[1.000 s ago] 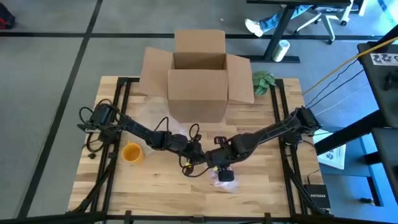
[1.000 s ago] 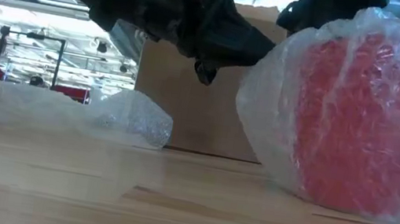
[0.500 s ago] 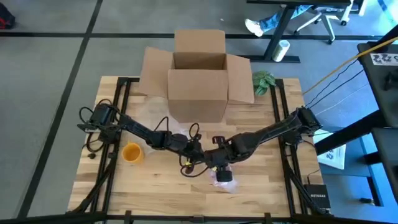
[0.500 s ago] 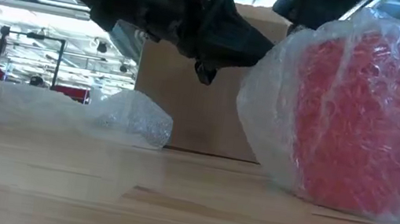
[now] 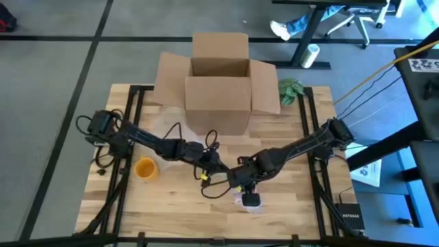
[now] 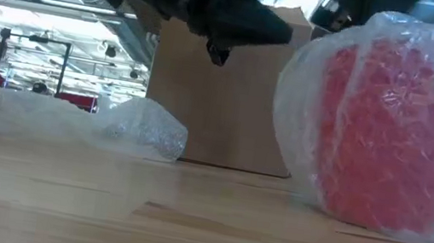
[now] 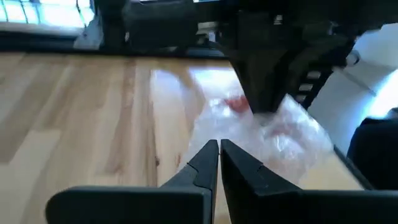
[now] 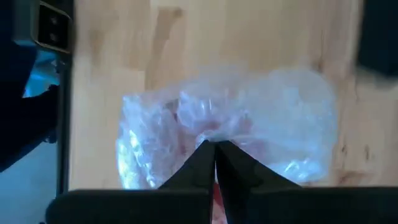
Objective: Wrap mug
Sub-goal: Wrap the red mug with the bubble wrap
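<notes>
- Broadly, the wooden surface (image 5: 171, 206) carries everything, with dark rails along both its sides.
- At its far edge stands an open cardboard box (image 5: 218, 96) with its flaps spread outward; in the low view the box shows as a brown wall behind the other things.
- Both dark arms reach inward from the two sides and meet near the middle of the surface's front half.
- Loose bubble wrap (image 6: 70, 124) lies flat on the wood between the box and the left arm.
- Wrapped in more bubble wrap, the red mug (image 6: 391, 139) sits on the surface near the front, just right of centre, directly under the right arm's wrist.
- A yellow cup (image 5: 145, 167) stands upright on the left, beside the left arm and well apart from the mug.
- The right pincer (image 8: 214, 151) points down at the top of the bundle, its fingers together and pinching a gathered fold of the mug's wrap.
- The left pincer (image 7: 219, 151) hangs just beside the bundle, above the wood, fingers together and holding nothing.
- Small green leaves (image 5: 290, 90) lie at the box's right side.
</notes>
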### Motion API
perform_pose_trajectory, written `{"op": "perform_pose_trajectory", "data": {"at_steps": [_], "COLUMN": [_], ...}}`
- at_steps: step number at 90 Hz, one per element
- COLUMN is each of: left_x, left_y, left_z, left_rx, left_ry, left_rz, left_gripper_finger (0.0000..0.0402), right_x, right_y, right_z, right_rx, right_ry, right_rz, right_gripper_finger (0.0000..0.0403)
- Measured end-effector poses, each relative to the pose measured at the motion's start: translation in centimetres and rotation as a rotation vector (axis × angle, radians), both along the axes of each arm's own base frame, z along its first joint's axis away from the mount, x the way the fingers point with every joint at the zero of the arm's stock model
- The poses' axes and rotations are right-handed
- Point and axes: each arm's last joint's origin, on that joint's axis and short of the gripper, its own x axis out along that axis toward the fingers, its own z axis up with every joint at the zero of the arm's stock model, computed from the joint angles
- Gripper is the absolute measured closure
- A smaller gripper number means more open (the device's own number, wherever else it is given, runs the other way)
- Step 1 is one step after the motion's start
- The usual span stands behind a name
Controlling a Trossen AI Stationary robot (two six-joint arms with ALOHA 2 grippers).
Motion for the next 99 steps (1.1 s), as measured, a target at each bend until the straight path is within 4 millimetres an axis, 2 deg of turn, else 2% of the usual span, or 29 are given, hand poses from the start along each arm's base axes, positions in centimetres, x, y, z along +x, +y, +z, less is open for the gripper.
{"op": "perform_pose_trajectory", "data": {"at_steps": [13, 30, 48, 69, 88, 99], "left_x": [-0.5, -1.3, -2.0, -2.7, -3.4, -3.7], "left_y": [-0.9, -3.5, -5.5, -7.3, -8.9, -9.7], "left_z": [-0.5, -0.8, -0.8, -0.8, -1.0, -1.7], "left_rx": [-0.030, -0.050, -0.097, -0.126, -0.142, -0.144], "left_ry": [0.081, 0.126, 0.141, 0.146, 0.151, 0.165], "left_rz": [-0.013, -0.077, -0.107, -0.051, -0.015, 0.013], "left_gripper_finger": [0.0402, 0.0402, 0.0402, 0.0402, 0.0402, 0.0402], "right_x": [-0.2, -0.2, 0.0, 1.7, 3.0, 3.4], "right_y": [-0.2, -0.2, -0.8, -1.9, -1.3, -0.8], "right_z": [-2.2, -5.0, -7.3, -6.8, -5.4, -4.3], "right_rx": [0.002, 0.038, -0.047, -0.114, -0.030, 0.039], "right_ry": [-0.001, -0.060, -0.041, -0.223, -0.310, -0.289], "right_rz": [-0.048, -0.084, -0.291, -0.528, -0.522, -0.434], "right_gripper_finger": [0.0403, 0.0403, 0.0403, 0.0403, 0.0403, 0.0403]}}
